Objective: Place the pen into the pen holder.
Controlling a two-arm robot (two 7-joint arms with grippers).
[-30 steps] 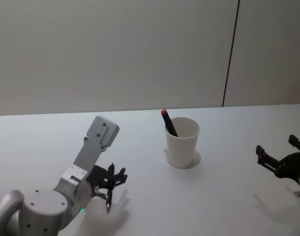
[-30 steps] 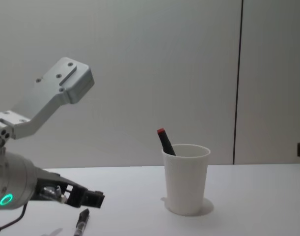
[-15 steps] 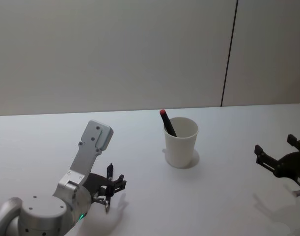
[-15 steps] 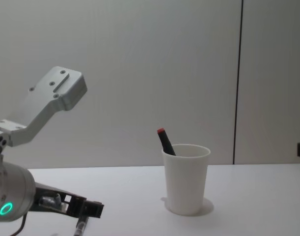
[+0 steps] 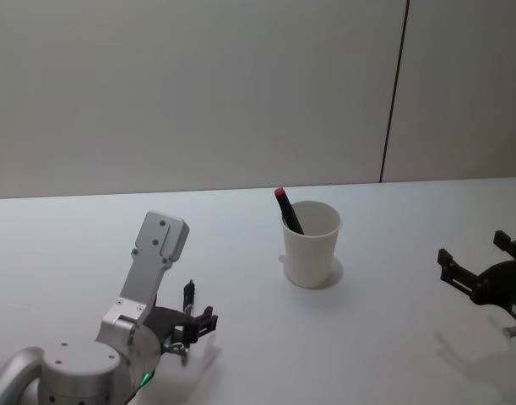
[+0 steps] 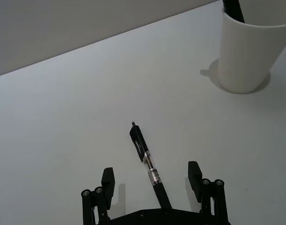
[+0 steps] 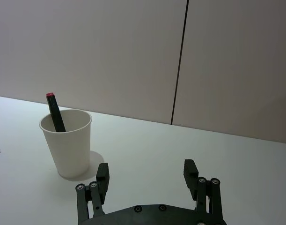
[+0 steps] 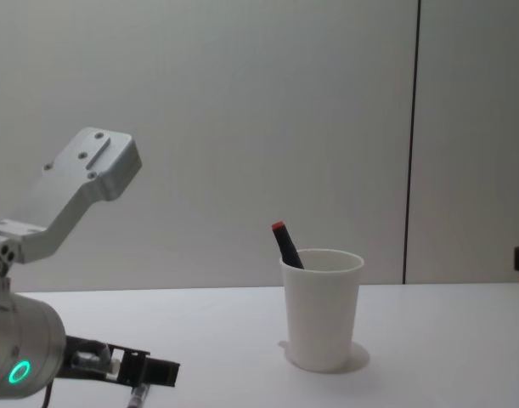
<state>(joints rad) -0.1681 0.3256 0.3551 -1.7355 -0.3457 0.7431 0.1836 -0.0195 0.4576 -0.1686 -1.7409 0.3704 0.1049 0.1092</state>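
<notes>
Left wrist view, pen [image 6: 145, 157] on table [image 6: 63, 117], btw spread left pincer [image 6: 151, 168] jaws

Prob. robot lab/test bench: bare white table [image 5: 384, 337], plain grey wall panels [image 5: 198, 93] w/ dark vertical seam [image 5: 393, 93].

**Mostly white and grey, with black claws and one red tip**

The bench [image 5: 367, 337] is plain white with no pattern. The cup [image 5: 311, 249] is the same plain white, unprinted. The pen [image 6: 145, 154] lying on the bench is black, with a clear stretch and a small white label with dark print along its barrel. The other pen [image 5: 290, 215], in the cup, is black with a red tip. The left claw [image 6: 151, 169] and right claw [image 7: 146, 167] are both matt black with small silver screws. The left arm [image 5: 152, 261] is pale silver-grey and carries a glowing green ring [image 8: 19, 371]. The wall [image 5: 198, 84] is flat light grey, crossed by one thin dark vertical seam [image 5: 394, 93].
</notes>
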